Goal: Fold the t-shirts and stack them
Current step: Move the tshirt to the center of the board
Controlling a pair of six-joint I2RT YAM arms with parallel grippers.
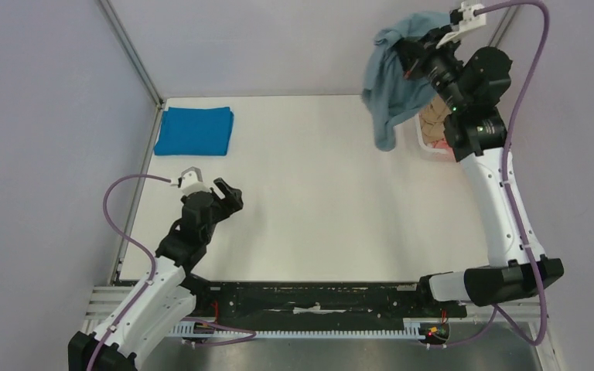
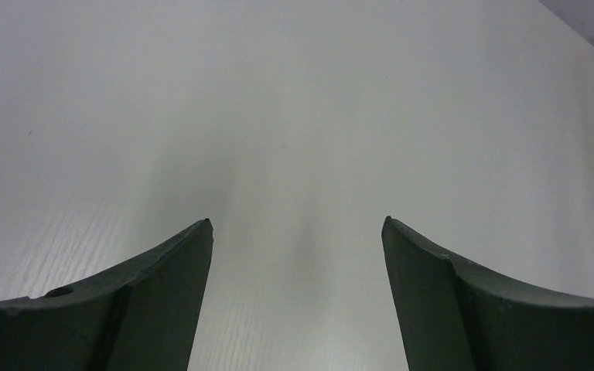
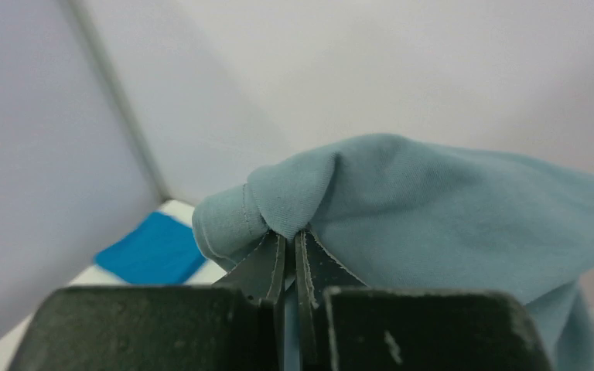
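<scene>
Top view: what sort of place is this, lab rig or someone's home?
Probably a lab robot cell, not a home: white table boxed in by plain grey panels, left arm and right arm bolted to a metal rail at its near edge, a folded bright blue t-shirt as practice material.

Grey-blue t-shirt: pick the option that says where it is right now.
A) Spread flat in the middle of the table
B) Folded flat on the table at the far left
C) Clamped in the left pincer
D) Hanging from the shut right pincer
D: the right pincer is shut on a bunched fold of the grey-blue t-shirt, which dangles in the air, while the left pincer stands open and empty.
</scene>
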